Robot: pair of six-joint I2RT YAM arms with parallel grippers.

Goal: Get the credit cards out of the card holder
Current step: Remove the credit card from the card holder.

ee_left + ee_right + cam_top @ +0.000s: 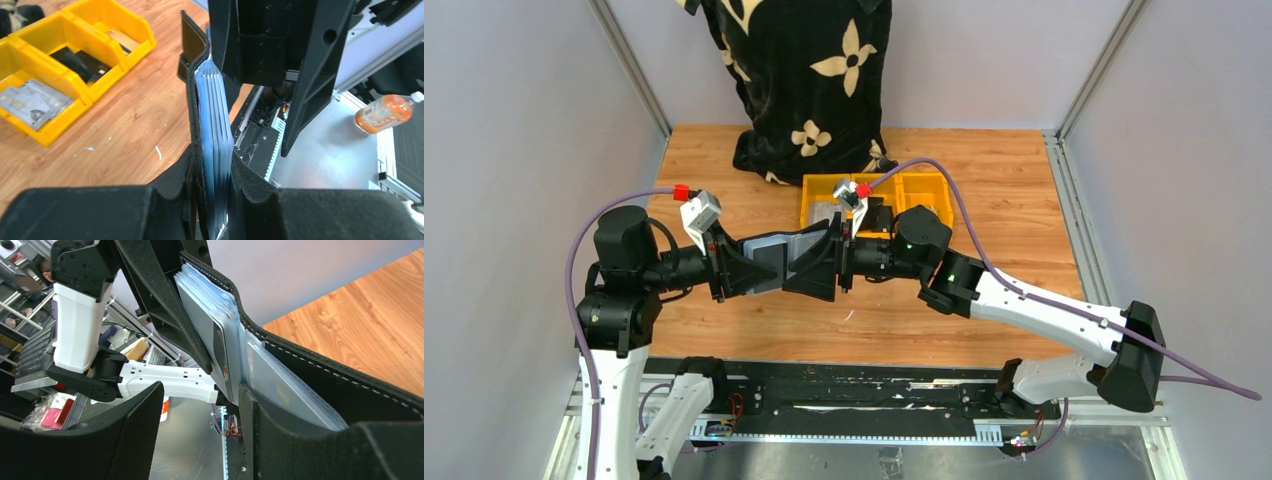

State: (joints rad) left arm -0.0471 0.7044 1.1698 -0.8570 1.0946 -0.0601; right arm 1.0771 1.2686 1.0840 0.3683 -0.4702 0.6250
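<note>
Presently, the flat black leather-like folding card holder [782,256] is held off the light wooden table [1004,180], between the two arms and nearer than the row of yellow plastic bins [921,190]; it is spread open, so that its grey-blue slotted inside is shown. The left gripper [214,175] is closed tight on one half of the card holder; the stack of blue sleeves is pinched between its black padded fingers [100,210]. The right gripper [200,390] is seen with its jaws set apart and a bare gap between them; the other half of the card holder is laid against one of its fingers [310,450], and nothing is clamped there. Thin pale credit cards [278,390] are seen tucked in the slots of the card holder. Further cards are seen lying in the bins: a silvery-grey card [35,102] in the nearest bin of the left wrist view, dark flat pieces [82,65] in the middle one, a pale beige card [122,42] in the farthest. A black cloth patterned with cream flowers [809,80] is draped at the far edge of the table; an orange bottle [385,112] is seen lying off the table, on the grey metal floor.
</note>
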